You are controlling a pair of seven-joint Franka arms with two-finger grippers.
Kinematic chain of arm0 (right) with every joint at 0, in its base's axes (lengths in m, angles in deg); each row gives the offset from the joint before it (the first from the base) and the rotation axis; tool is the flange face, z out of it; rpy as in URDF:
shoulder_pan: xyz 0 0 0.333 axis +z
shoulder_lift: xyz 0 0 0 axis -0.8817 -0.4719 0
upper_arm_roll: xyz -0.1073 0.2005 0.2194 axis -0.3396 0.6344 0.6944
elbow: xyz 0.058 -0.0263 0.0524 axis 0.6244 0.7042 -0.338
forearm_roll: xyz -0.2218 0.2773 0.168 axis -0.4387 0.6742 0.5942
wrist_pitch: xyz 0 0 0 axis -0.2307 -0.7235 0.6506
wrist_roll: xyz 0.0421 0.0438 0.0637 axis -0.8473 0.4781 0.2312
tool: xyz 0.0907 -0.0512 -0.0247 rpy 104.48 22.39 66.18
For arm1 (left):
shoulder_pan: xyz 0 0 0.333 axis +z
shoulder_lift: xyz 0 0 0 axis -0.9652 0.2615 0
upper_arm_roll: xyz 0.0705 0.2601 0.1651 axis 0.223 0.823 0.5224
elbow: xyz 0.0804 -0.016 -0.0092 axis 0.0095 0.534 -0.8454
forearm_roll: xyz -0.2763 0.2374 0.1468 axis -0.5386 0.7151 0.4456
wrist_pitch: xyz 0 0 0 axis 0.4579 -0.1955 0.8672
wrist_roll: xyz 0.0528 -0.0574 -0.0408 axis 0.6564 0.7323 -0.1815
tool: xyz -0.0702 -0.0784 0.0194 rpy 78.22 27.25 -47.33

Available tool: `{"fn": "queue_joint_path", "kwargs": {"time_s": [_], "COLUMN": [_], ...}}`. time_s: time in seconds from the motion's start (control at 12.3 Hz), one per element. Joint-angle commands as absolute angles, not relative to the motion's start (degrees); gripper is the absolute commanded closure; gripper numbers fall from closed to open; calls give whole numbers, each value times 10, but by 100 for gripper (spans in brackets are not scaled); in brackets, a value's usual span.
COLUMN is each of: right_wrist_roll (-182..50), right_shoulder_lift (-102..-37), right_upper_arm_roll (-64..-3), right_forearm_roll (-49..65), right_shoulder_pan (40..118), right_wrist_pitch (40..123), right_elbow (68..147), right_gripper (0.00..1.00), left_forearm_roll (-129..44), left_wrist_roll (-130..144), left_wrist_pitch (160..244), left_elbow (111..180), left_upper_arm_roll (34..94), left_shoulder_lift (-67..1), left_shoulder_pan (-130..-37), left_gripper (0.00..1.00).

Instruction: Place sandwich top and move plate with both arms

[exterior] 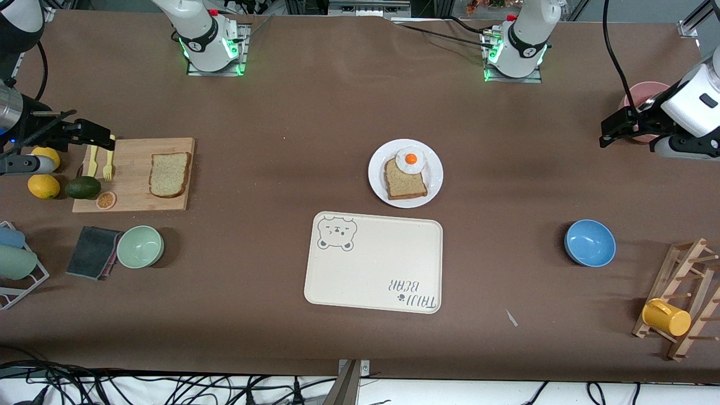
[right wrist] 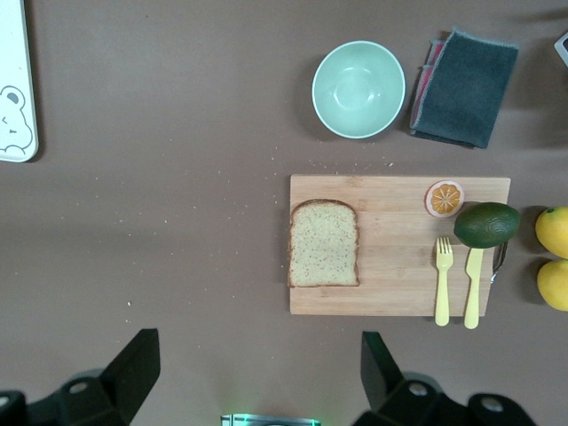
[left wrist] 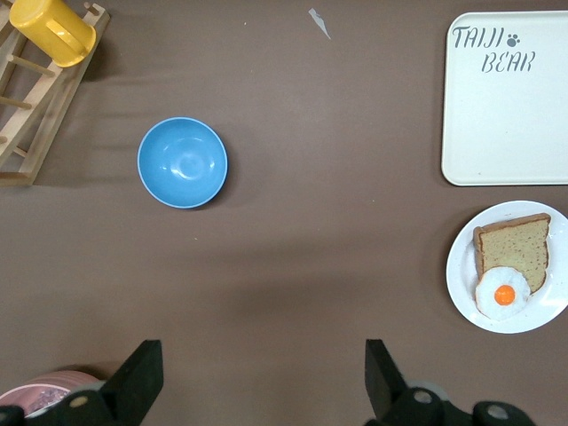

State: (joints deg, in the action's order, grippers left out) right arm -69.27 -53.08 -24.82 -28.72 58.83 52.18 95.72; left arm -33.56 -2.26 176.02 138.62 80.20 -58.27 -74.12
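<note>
The bear-print tray (exterior: pixel 373 262) lies bare, with the mint bowl (exterior: pixel 140 246) and blue bowl (exterior: pixel 589 242) empty. The plate (exterior: pixel 432 180) holds a darker slice (exterior: pixel 404 180) and a fried egg (exterior: pixel 410 159). The sandwich top (exterior: pixel 169 174), pale tan, speckled and brown-crusted, lies on the cutting board (exterior: pixel 133 185), well away from the open right gripper (exterior: pixel 90 133) high over the table. The left gripper (exterior: pixel 619 127), jaws apart, hangs over a pink bowl (exterior: pixel 647 93), well apart from the plate.
</note>
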Motion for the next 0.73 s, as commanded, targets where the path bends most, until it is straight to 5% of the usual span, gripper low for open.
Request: {"fn": "queue_joint_path", "kwargs": {"time_s": [0.0,0.65], "right_wrist_roll": [-701,-697], "right_shoulder_lift": [-531,-531], "right_upper_arm_roll": [-248,-250], "right_forearm_roll": [-287,-288], "right_shoulder_pan": [588,584], "right_wrist_pitch": [507,507], "right_elbow": [944,942], "right_gripper": [0,0], "left_forearm_roll": [-330,-330], "left_wrist_roll": [-20,-20], "left_wrist_pitch": [1758,1758], "left_elbow": [1378,1378], "left_upper_arm_roll": [803,803], "left_shoulder_lift": [-581,-581], "left_shoulder_pan": [-745,-745], "left_gripper": [0,0]}}
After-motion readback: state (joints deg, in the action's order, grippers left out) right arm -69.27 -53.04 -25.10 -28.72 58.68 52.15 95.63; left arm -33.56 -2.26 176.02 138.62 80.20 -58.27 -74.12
